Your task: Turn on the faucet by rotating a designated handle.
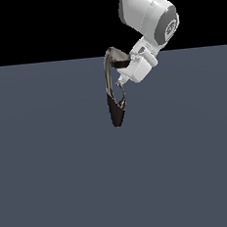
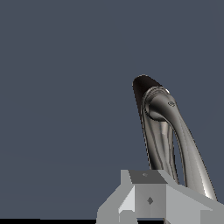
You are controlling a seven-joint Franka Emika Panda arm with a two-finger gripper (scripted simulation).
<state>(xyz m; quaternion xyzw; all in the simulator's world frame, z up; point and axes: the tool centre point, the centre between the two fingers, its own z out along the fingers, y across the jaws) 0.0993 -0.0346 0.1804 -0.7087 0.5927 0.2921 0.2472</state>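
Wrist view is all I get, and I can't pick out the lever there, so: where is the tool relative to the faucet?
Observer: The tool is on the exterior view's right of the faucet, its tip by the thin handle above the dark base.
Operator: Is it gripping the handle?
Observer: Cannot tell; the fingertips are too small to show contact.
Operator: And the arm?
Observer: The arm enters from the exterior view's upper right.
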